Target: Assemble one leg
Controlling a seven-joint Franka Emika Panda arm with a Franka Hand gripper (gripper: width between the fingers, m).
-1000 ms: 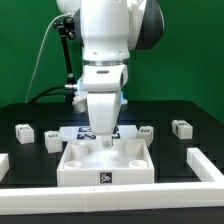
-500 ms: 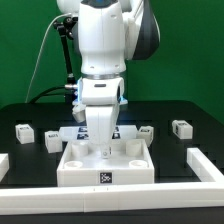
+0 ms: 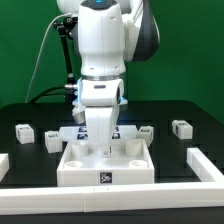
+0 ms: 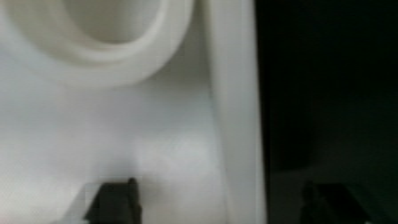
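The large white base [image 3: 72,166] with recessed corner pockets lies mid-table. My gripper [image 3: 105,146] points down over its back middle, low above it. In the wrist view the gripper [image 4: 222,200] is open and empty: one dark fingertip [image 4: 118,200] is over the blurred white base [image 4: 107,130], the other over the black table beyond the base's edge. A round pocket [image 4: 98,25] shows ahead. Small white tagged legs lie on the table: two to the exterior view's left [image 3: 22,129] [image 3: 52,141] and two to its right [image 3: 146,131] [image 3: 181,128].
A white rail [image 3: 110,189] runs along the front, with side pieces at the exterior view's right [image 3: 207,164] and left [image 3: 3,162]. The marker board [image 3: 70,132] lies behind the base, partly hidden by the arm. A cable [image 3: 40,60] hangs at the back left.
The arm's upper part shifted slightly toward the exterior view's left a second ago. The gripper stays over the base's back middle. No part has moved.
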